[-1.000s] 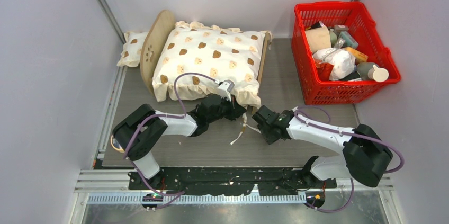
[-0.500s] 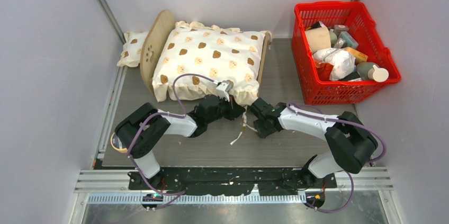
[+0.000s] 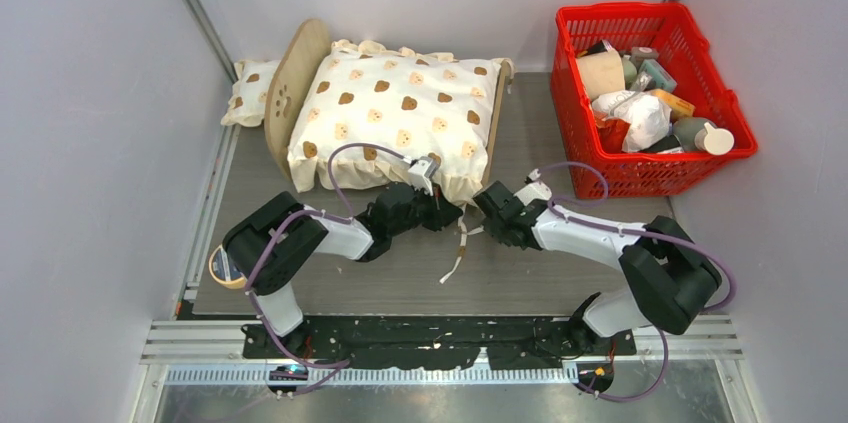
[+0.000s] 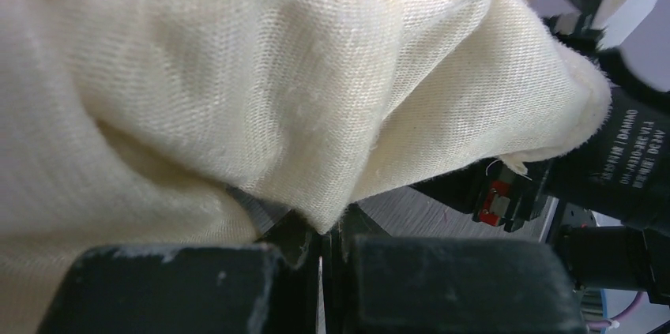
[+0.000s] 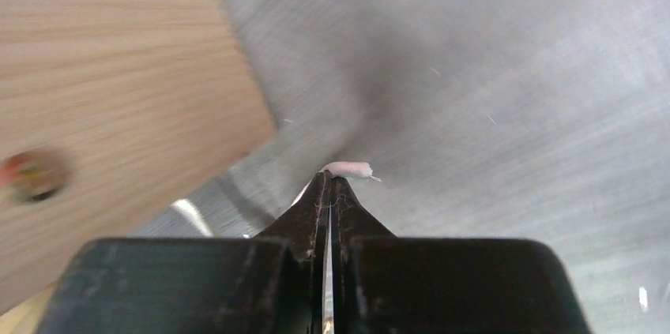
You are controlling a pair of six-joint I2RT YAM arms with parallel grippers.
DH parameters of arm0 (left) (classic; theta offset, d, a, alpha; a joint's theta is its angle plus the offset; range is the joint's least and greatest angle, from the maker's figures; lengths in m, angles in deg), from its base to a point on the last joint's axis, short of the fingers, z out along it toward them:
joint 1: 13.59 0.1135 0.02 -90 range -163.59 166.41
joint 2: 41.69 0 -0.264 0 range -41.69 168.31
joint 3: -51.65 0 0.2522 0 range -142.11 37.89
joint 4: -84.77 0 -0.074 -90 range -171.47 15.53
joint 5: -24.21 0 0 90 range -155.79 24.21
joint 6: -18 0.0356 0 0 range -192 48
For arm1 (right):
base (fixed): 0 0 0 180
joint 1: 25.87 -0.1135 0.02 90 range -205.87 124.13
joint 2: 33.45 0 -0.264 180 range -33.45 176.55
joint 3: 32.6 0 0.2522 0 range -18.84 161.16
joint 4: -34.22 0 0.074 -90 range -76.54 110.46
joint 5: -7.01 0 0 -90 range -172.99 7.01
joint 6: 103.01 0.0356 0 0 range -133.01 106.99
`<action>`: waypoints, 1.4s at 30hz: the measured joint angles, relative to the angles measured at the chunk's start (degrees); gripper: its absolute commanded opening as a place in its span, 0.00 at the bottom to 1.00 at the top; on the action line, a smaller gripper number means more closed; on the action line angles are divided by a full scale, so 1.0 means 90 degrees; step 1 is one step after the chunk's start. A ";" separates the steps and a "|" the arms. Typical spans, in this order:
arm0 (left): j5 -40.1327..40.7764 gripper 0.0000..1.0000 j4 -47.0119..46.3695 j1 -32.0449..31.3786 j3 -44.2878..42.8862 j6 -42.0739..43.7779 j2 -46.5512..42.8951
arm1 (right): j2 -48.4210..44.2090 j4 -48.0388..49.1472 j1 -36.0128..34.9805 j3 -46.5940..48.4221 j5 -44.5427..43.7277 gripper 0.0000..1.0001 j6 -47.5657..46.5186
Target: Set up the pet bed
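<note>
The pet bed [image 3: 288,91] stands at the back of the table, its arched wooden headboard on the left. A cream bear-print cushion [image 3: 400,108] lies on it. My left gripper [image 3: 446,213] is at the cushion's near right corner, shut on a fold of the cream fabric [image 4: 316,113] that bunches above the jaws [image 4: 325,231]. My right gripper [image 3: 490,211] is just right of it, shut on the end of a thin whitish tie string [image 5: 348,168]. The string [image 3: 458,253] trails down over the table. A wooden panel of the bed [image 5: 118,89] fills the upper left of the right wrist view.
A small bear-print pillow [image 3: 250,88] lies behind the headboard by the left wall. A red basket [image 3: 620,11] full of several items stands at the back right. The right arm's wrist [image 4: 616,152] shows close to the cushion corner in the left wrist view.
My right gripper moved toward the back of the table, to the bed's near right corner and closed on the tie string. The string's loose end shifted. The left gripper kept its hold.
</note>
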 measured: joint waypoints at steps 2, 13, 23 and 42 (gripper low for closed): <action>0.0002 0.00 0.0034 0.0000 0.0000 0.0000 -0.0002 | -0.0182 0.0721 0.0012 -0.0160 -0.0172 0.05 -0.1222; 0.0005 0.00 0.0197 0.0000 0.0005 0.0024 -0.0151 | -0.1239 0.3582 -0.0051 -0.1294 0.0447 0.05 -0.5382; -0.0010 0.00 0.0393 0.0000 0.0032 0.0117 -0.0522 | -0.0967 0.5076 -0.0138 -0.1443 0.1498 0.05 -0.6688; 0.0172 0.33 0.1178 0.0068 0.0495 0.0287 -0.1666 | -0.0245 0.6822 -0.0129 -0.1588 0.2880 0.05 -0.9328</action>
